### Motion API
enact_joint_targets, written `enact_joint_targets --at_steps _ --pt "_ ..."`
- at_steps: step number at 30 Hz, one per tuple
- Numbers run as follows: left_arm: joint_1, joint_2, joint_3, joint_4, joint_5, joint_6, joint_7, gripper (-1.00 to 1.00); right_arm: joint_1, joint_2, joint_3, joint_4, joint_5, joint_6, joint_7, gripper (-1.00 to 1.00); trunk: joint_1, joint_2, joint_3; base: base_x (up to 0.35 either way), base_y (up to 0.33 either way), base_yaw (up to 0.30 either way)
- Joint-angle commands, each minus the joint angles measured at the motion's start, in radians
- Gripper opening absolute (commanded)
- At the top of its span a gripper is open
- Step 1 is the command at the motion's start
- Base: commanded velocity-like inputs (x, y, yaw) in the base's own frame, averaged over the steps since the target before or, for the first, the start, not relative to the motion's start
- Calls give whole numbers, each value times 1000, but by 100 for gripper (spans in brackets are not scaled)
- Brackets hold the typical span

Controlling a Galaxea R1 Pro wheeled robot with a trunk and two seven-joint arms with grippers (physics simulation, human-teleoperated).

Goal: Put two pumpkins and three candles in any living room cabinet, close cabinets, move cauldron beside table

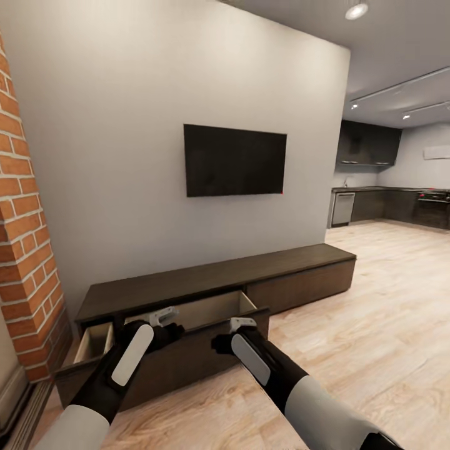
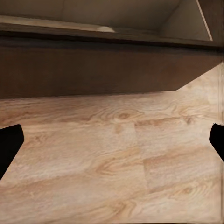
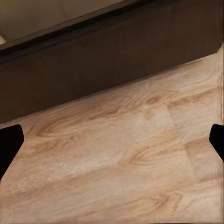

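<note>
So the cabinet [image 1: 219,281] is sat low along the grey wall under the TV [image 1: 235,160], and its wide left drawer [image 1: 206,312] is pulled out over the wood floor [image 1: 350,325], with a smaller compartment at the brick pillar [image 1: 28,250] end. A small pale, rounded object can be made out inside the open drawer, just behind its front panel. No pumpkins or candles are spotted in these views.

The left gripper [image 1: 164,317] and right gripper [image 1: 240,325] are both held just in front of the open drawer's front panel, pointing down at it. In the wrist views the fingertips [image 2: 10,144] are seen far apart at the frame edges with only floor between, so both are spread wide and nothing is held.

Looks like the loading stage, judged loosely. Next, an item would need fetching, or the drawer pushed shut.
</note>
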Motion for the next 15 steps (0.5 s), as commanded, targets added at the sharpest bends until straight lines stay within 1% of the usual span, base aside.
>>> enact_joint_targets --at_steps 1,2,7,11,14,15 --pt "-1 1 -3 -2 11 0 10 100 -1 0 -2 -1 -9 1 -9 100 -4 7 2 -4 0 -289" --pt "-1 1 -3 -2 11 0 10 100 -1 0 -8 -1 -9 2 -9 100 -8 14 6 -3 0 -289" --pt "-1 1 -3 -1 12 0 10 100 -1 0 -65 0 -10 16 -13 100 -27 49 23 -1 0 -289" --pt "-1 -3 -10 1 12 0 11 100 -1 0 -124 2 -9 28 -18 100 -42 77 37 0 0 -288" --pt "-1 -5 -12 8 10 0 11 100 -2 0 -152 13 -8 28 -21 100 -54 98 47 0 0 -288" --pt "-1 -5 -13 10 9 0 11 100 -1 0 -167 9 -8 29 -22 100 -58 105 51 0 0 -289"
